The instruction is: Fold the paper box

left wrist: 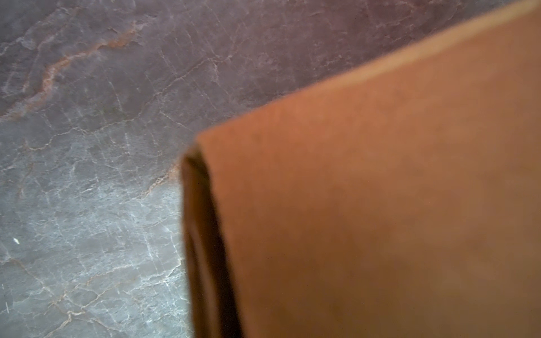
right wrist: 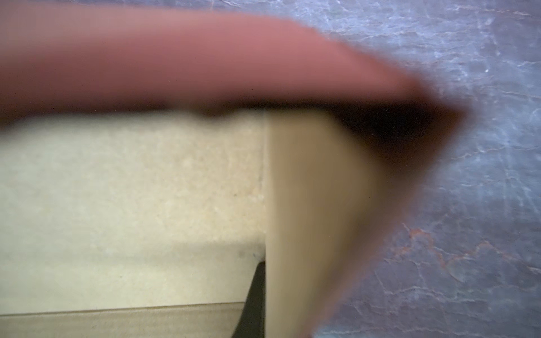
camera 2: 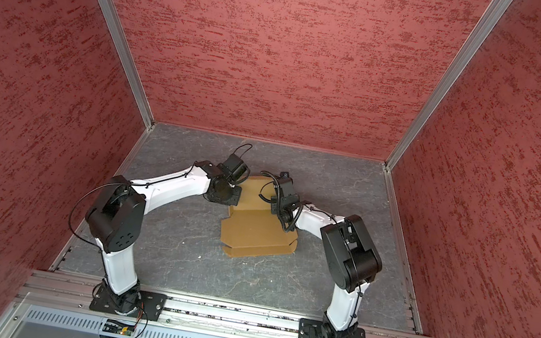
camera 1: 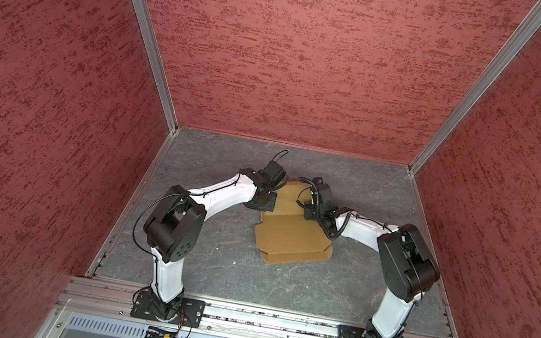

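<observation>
Jaws, both arms: closed down narrow. Neither pair shows fully in any view, so we cannot tell whether cardboard is pinched between them.

Left gripper (camera 1: 265, 202): set at the left side of the far panel of the paper box (camera 1: 290, 240).

Right gripper (camera 1: 309, 212): set at the right side of the same panel, facing the left one across it. We judge the pairing deliberate, since one contact per side lets the panel turn evenly on its crease rather than twist.

Paper box, plain brown board: in both top views (camera 2: 256, 231) it lies about midway between the left and right edges of the table (camera 1: 208, 263), with its far end nearer the far edge. The near panel lies flat, with a narrow strip along its near side and notched corners. A crease crosses between the near and far panels.
- Left wrist view: the paper box (left wrist: 380, 204) fills much of the frame, close to the lens and blurred.
- Right wrist view: a pale face of it (right wrist: 131, 190) meets a second face at a crease. A blurred reddish band (right wrist: 175, 58) crosses nearer the lens, and we cannot name it.

We read the far panel as lifted off the table. Folding looks early, with most walls not yet standing.

Surroundings: red textured walls (camera 1: 299, 52) on three sides, and the arm bases on a metal rail (camera 1: 273, 321) along the near edge.
</observation>
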`<state>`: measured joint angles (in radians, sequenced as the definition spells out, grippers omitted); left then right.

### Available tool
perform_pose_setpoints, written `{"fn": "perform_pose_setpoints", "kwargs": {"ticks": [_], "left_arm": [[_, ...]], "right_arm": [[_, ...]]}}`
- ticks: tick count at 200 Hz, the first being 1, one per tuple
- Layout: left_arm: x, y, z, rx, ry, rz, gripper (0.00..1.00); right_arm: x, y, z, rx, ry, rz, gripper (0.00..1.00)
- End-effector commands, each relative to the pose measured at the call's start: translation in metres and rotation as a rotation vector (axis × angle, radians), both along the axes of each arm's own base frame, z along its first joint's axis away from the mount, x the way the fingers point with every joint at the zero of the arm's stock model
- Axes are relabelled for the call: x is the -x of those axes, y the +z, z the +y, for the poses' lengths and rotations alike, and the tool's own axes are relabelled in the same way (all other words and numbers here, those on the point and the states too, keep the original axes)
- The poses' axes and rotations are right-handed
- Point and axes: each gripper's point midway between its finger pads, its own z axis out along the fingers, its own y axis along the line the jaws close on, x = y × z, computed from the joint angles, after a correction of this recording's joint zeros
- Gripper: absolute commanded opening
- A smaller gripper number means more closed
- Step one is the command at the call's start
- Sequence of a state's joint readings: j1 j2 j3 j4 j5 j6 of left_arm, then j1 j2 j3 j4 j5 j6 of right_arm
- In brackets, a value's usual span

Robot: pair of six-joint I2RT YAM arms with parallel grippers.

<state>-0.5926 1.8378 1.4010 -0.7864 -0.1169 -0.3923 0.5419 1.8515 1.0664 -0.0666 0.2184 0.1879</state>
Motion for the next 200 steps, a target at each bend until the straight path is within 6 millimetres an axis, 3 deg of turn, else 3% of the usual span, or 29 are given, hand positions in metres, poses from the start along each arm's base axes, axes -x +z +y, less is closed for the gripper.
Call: {"fn": "perform_pose_setpoints", "kwargs": {"ticks": [1, 103, 200], "left_arm": [[-0.01, 0.026, -0.028, 0.093, -0.05, -0.074, 0.05], [-0.012, 0.026, -0.015, 0.068, -0.019, -0.084, 0.05], [-0.012, 0.024, -0.004, 0.052, 0.002, -0.087, 0.05]], "right_arm": [[0.007, -0.006, 0.002, 0.042, 0.03, 0.032, 0.1], [0.019, 0.005, -0.001, -0.001, 0.016, 0.039, 0.22], [0.018, 0.03, -0.013, -0.086, -0.048, -0.033, 0.23]]}}
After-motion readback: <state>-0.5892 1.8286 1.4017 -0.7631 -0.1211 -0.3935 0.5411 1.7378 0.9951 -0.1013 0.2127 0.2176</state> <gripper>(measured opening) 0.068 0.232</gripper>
